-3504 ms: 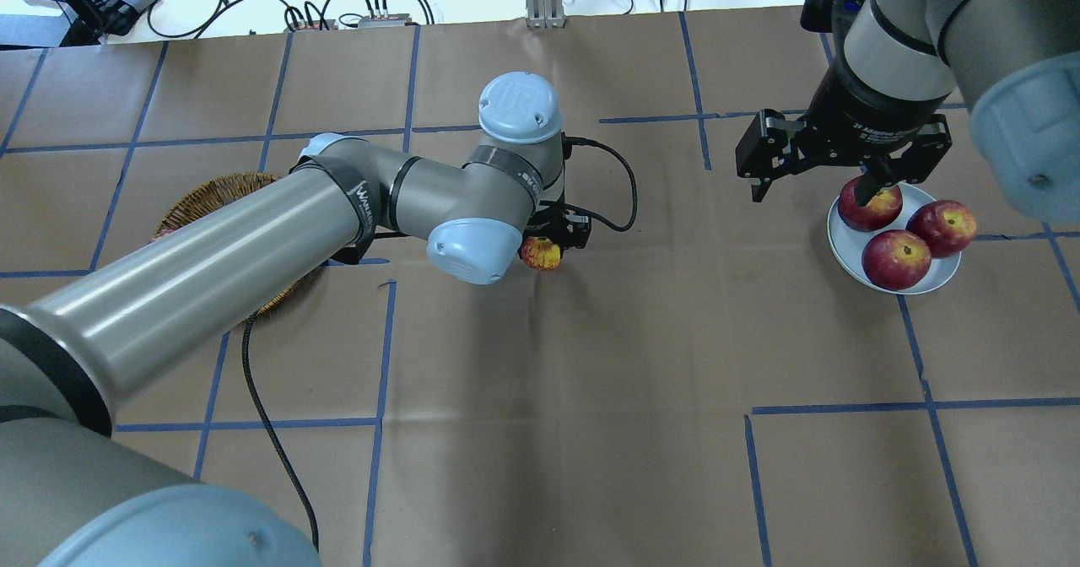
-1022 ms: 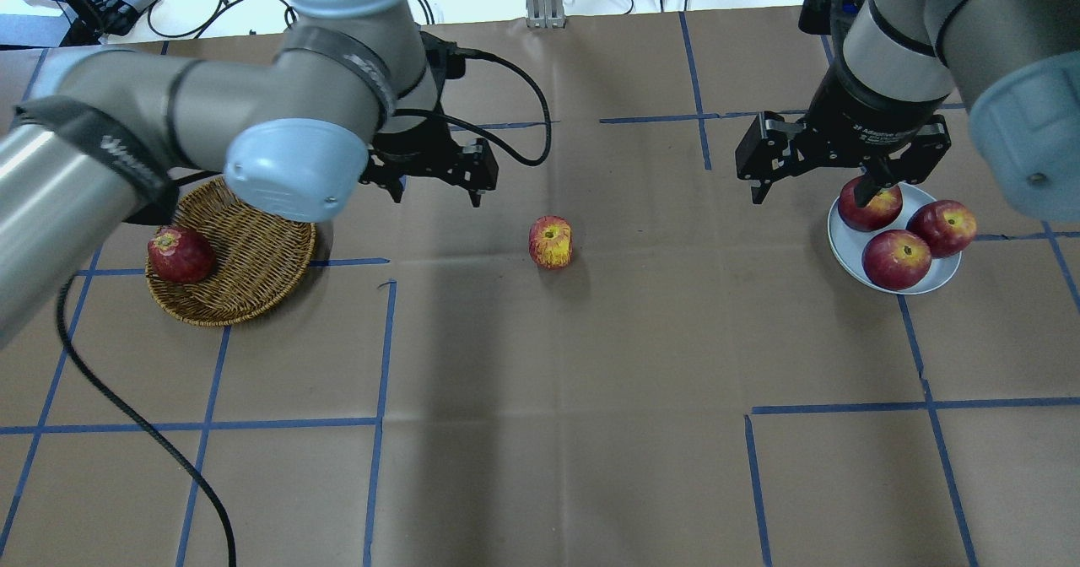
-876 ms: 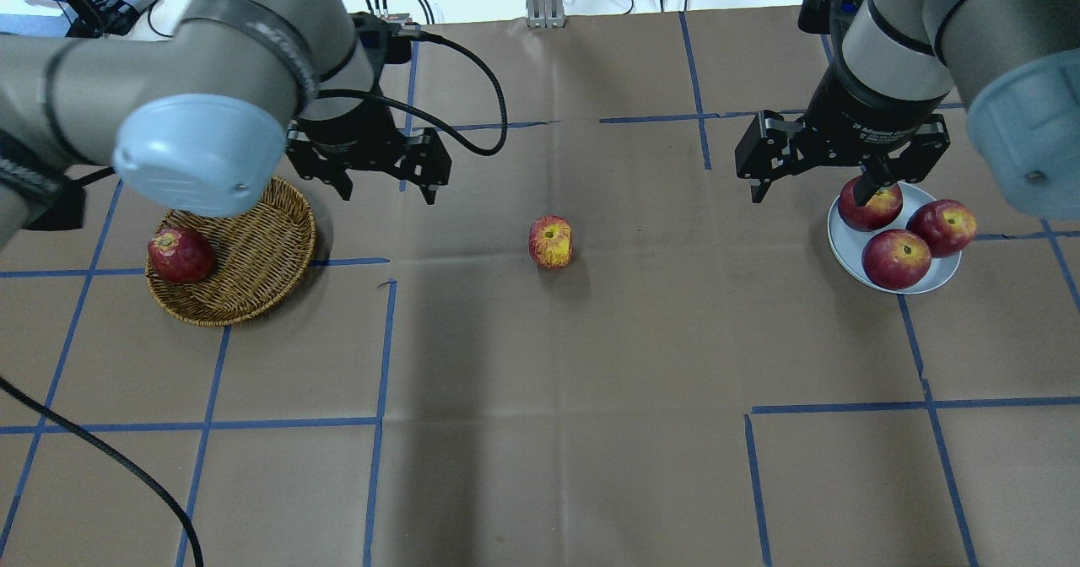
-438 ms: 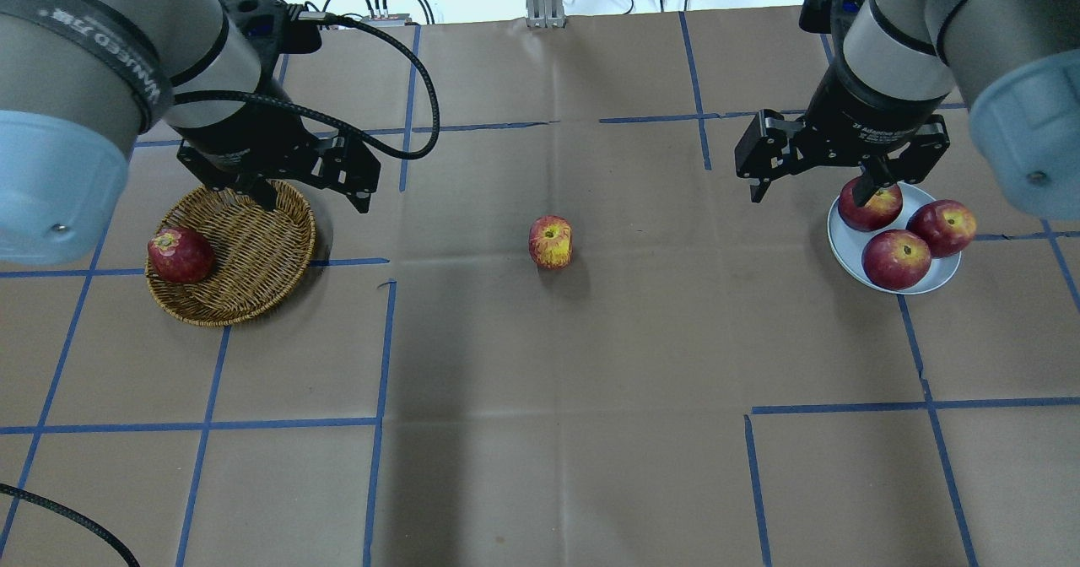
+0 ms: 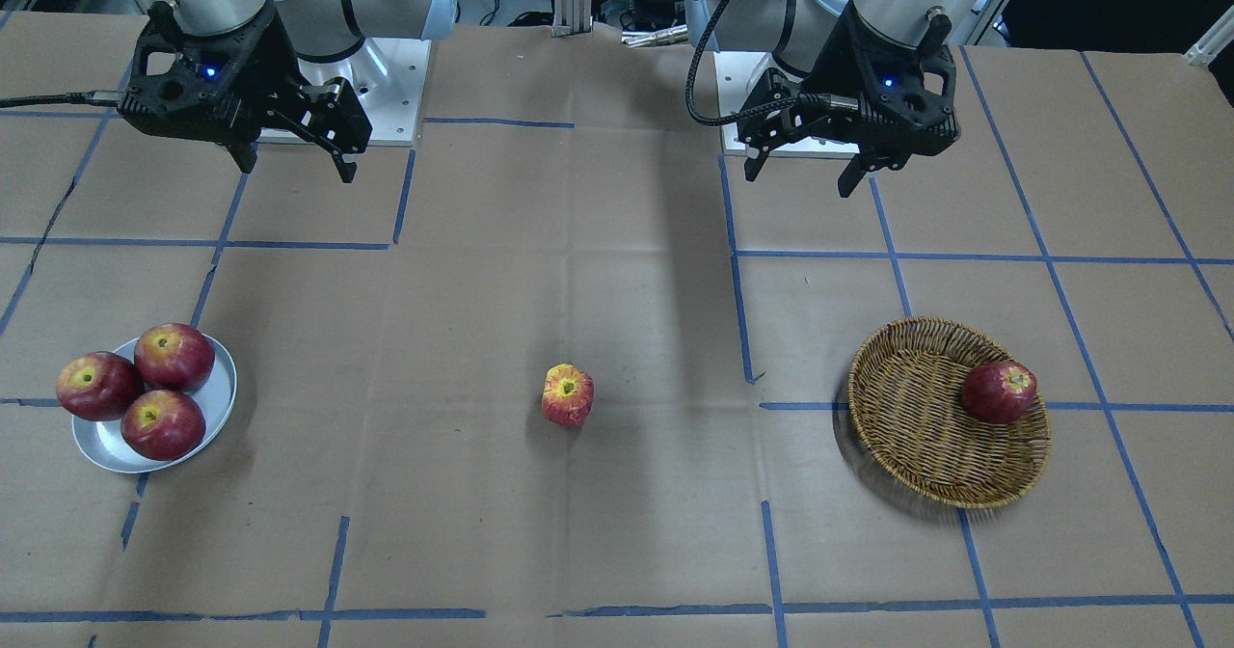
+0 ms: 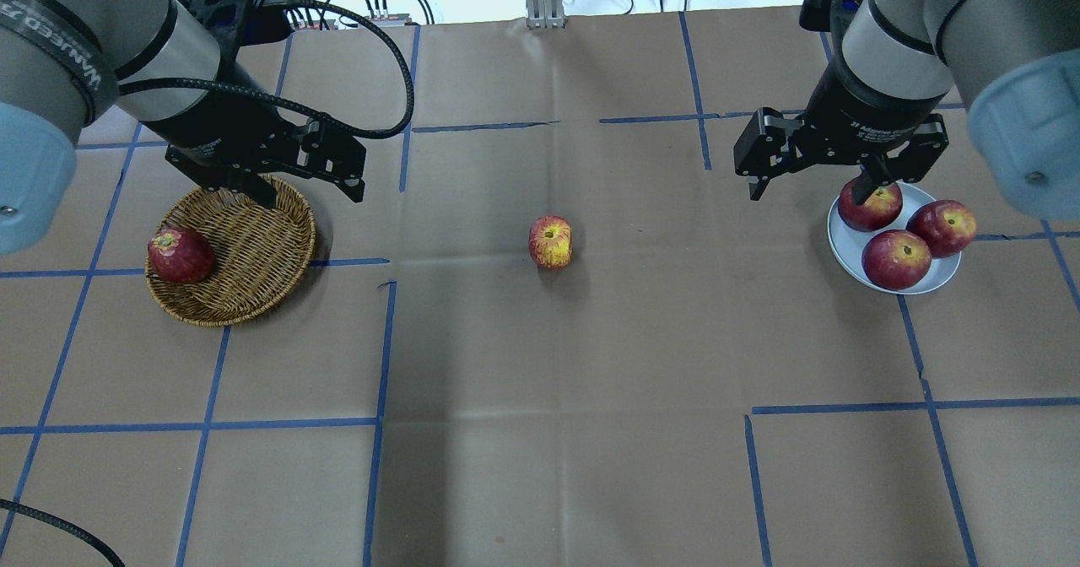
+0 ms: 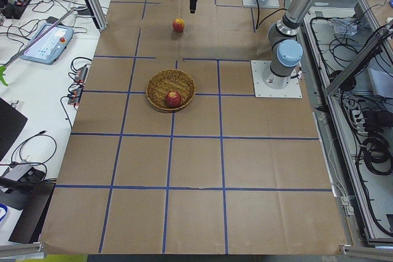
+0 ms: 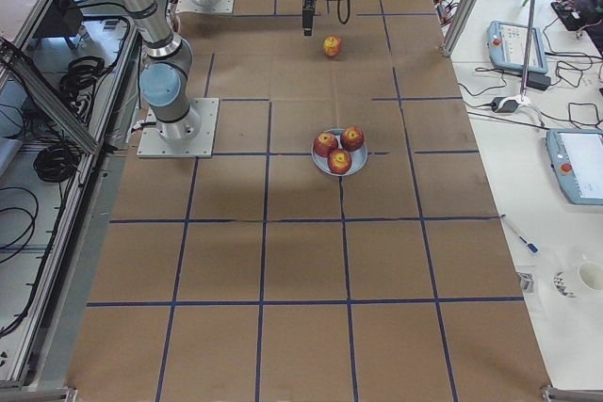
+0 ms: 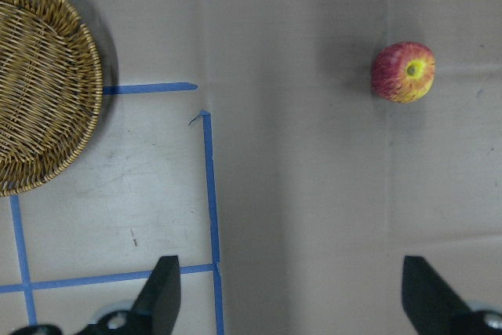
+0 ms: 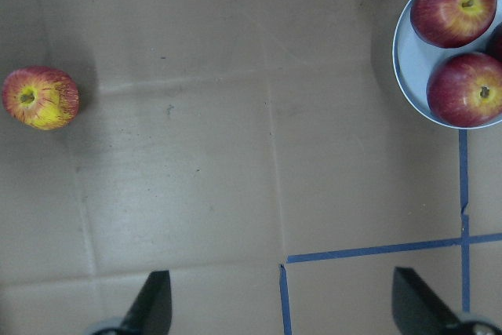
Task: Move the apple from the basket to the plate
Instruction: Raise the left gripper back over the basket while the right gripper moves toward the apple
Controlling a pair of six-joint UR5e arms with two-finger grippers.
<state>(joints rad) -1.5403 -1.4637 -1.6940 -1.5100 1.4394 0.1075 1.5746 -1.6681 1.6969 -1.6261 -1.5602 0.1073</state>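
Note:
The yellow-streaked apple (image 6: pixel 550 242) stands alone on the brown paper at mid-table, also seen from the front (image 5: pixel 567 394) and by both wrists (image 9: pixel 403 72) (image 10: pixel 40 98). The wicker basket (image 6: pixel 245 246) (image 5: pixel 916 417) is on the left and the silver-grey plate (image 6: pixel 844 255) (image 5: pixel 217 388) on the right. My left gripper (image 6: pixel 314 200) (image 5: pixel 798 183) is open and empty, held high near the basket's far right rim. My right gripper (image 6: pixel 807 197) (image 5: pixel 297 171) is open and empty, held high just left of the plate.
A dark red apple (image 6: pixel 180 255) lies in the basket against its left wall. Three dark red apples (image 6: pixel 905 259) fill the plate. Blue tape lines grid the paper. A black cable (image 6: pixel 396 61) loops from my left wrist.
My left gripper, which was at the streaked apple at mid-table, has let it go and swung left to the basket's far rim. The apple stays put. The right arm has not moved.

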